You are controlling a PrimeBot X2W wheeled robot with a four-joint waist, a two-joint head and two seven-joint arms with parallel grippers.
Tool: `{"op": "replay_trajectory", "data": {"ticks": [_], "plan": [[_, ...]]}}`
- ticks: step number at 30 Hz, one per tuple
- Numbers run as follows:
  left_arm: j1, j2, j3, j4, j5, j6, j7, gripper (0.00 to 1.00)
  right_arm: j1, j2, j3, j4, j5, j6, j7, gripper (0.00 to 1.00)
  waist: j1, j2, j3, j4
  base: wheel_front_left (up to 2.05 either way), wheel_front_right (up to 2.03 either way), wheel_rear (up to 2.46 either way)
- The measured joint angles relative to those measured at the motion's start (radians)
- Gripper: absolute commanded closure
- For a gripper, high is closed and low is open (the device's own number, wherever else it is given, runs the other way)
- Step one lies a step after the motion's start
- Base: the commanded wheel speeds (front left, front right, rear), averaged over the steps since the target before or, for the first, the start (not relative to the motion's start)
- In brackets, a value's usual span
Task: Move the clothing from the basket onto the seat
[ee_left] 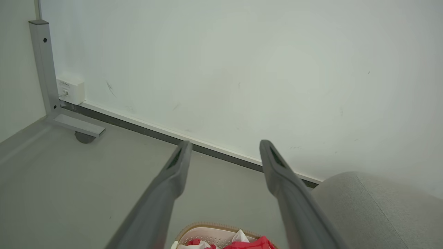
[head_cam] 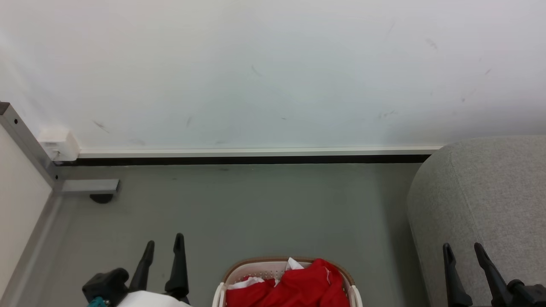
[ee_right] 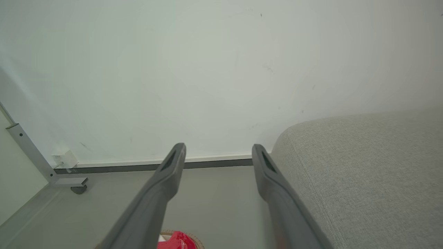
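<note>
**Both grippers spread and empty; red clothing in the basket on the floor**

Head view. The basket (head_cam: 264, 271) sits on the grey floor (head_cam: 256, 204) at bottom centre, cut off by the frame edge. The clothing (head_cam: 298, 285) is heaped inside it, red, with a bit of white showing at the far side. The seat (head_cam: 482, 192) is at right, apart from the basket, with bare floor between. The left gripper (head_cam: 164, 241) is at lower left beside the basket, not touching it, fingers apart, holding nothing. The right gripper (head_cam: 462, 246) is at lower right in front of the seat, fingers apart, holding nothing. A white wall (head_cam: 273, 64) stands behind, with a metal post (head_cam: 25, 136) at far left.

Left wrist view. The two fingers are spread wide. The basket rim and red cloth show at the bottom edge between them. A corner of the seat is at lower right.

Right wrist view. The fingers are spread wide. The seat takes up the right side. The right-hand finger overlaps its edge, and I cannot tell whether they touch. A scrap of red clothing shows at the bottom edge.
</note>
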Motion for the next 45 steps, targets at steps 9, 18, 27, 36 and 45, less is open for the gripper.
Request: {"op": "replay_trajectory", "data": {"ticks": [9,18,27,36,45], "plan": [[0.0,0.0,-0.009,0.012,0.074,-0.002,-0.017,0.0,0.008,0.011,-0.016,0.011,-0.042,0.0,-0.007,0.0,0.0,0.0,-0.002,0.001,0.0,0.0,0.0],[0.0,0.001,-0.017,0.028,0.146,-0.004,-0.033,0.0,0.015,0.025,-0.033,0.019,-0.088,0.0,-0.01,0.0,0.0,0.0,-0.003,0.003,0.0,0.0,0.0],[0.0,0.001,-0.026,0.04,0.217,-0.004,-0.053,0.0,0.015,0.033,-0.043,0.035,-0.13,0.0,-0.018,0.0,0.0,0.0,-0.002,0.003,0.0,0.0,0.0],[0.001,0.002,-0.031,0.044,0.28,-0.004,-0.068,0.0,0.017,0.043,-0.048,0.041,-0.165,0.0,-0.02,0.0,0.0,0.0,-0.002,0.001,0.0,0.0,0.0],[0.001,0.002,-0.031,0.048,0.28,-0.005,-0.069,0.0,0.017,0.044,-0.048,0.04,-0.163,0.0,-0.023,0.0,0.0,0.0,-0.001,0.0,0.0,0.0,0.0]]}}
